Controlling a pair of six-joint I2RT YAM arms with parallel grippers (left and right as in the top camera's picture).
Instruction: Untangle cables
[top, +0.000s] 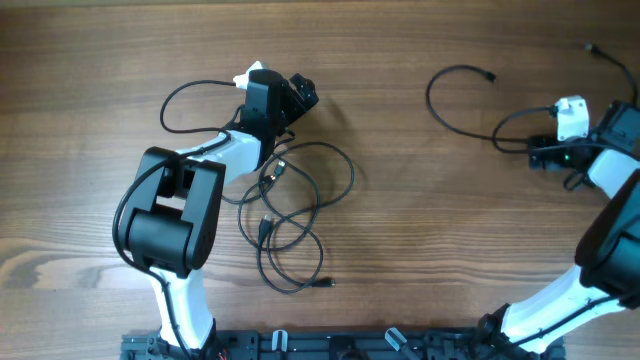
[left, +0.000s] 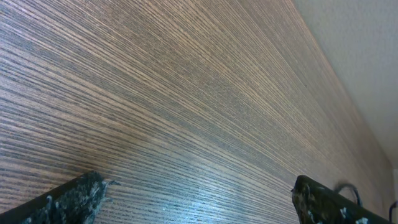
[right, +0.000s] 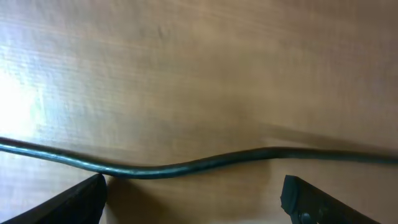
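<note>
- Right wrist view: two dark fingers (right: 74, 202) sit at the bottom edge, set wide apart. The right gripper (right: 193, 202) has nothing pinched.
- A black cable (right: 186, 167) lies flat on the wooden table (right: 205, 74) just ahead of those tips. It crosses the view from edge to edge in a shallow wave.
- Left wrist view: the left gripper (left: 199, 200) is also spread wide, with speckled fingertips (left: 68, 199) at either lower corner. Only bare wood grain lies between them.
- Overhead: the tangle of cables (top: 295, 200) lies left of the table's middle, just beside the left arm. Several thin black loops overlap there, with small plugs showing among them.
- The left gripper is just past the tangle's top-left edge, apart from the strands.
- A loose cable (top: 432, 100) lies well apart from the tangle, toward the right. It curves in an open loop, its plug end free and its other end running in under the right gripper.
- A short strand (top: 607, 55) lies at the far right corner.
</note>
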